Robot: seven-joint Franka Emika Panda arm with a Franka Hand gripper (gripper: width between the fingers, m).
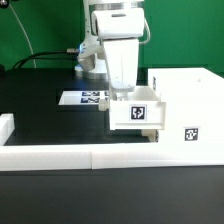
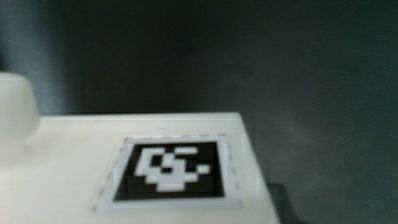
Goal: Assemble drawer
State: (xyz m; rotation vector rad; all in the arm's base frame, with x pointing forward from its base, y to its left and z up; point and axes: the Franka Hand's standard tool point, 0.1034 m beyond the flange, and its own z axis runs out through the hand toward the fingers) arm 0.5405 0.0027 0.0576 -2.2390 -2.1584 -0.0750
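Observation:
The large white drawer shell (image 1: 192, 98) stands at the exterior view's right, with a square tag on its front. A small white tray (image 1: 137, 114) with a black-and-white tag is held against the shell's left side, a little above the black table. My gripper (image 1: 124, 94) comes straight down onto the tray's top edge and appears shut on it. In the wrist view the tray's white face and its tag (image 2: 173, 170) fill the lower part of the frame. A rounded white fingertip (image 2: 15, 108) shows at the edge. The second tray is partly in view.
The marker board (image 1: 84, 98) lies flat on the table behind the arm. A low white border wall (image 1: 90, 154) runs along the front, with a short piece (image 1: 6, 127) at the exterior view's left. Cables lie at the back.

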